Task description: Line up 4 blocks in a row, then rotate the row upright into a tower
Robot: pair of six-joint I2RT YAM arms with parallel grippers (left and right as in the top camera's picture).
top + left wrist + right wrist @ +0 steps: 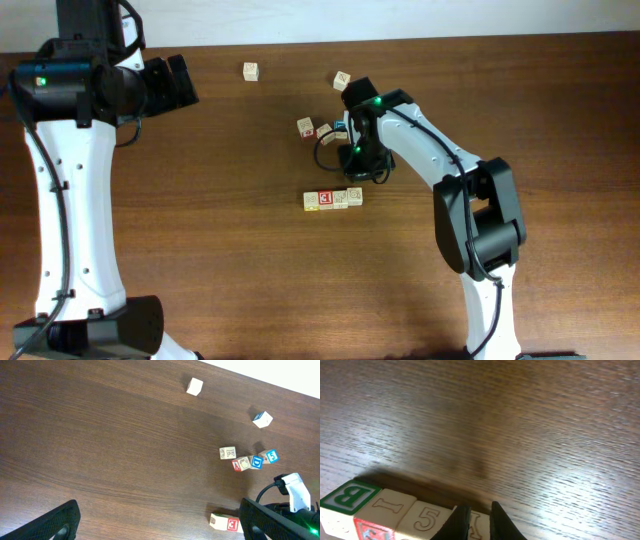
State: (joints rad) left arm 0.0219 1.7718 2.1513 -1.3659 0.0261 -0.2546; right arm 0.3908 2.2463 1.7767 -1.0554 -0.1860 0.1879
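Seemingly lining up a turn, the right gripper (477, 519), fingers nearly together and gripping nothing visible, hovers over the end of the row of blocks (400, 512) at bottom left. It must probably spread before grasping one. The left gripper (160, 527) idles, fingers wide apart.

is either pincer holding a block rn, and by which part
Nothing is held. The left pincer stands open and empty; the right pincer is nearly closed with no block between its fingers, just above the row of blocks.
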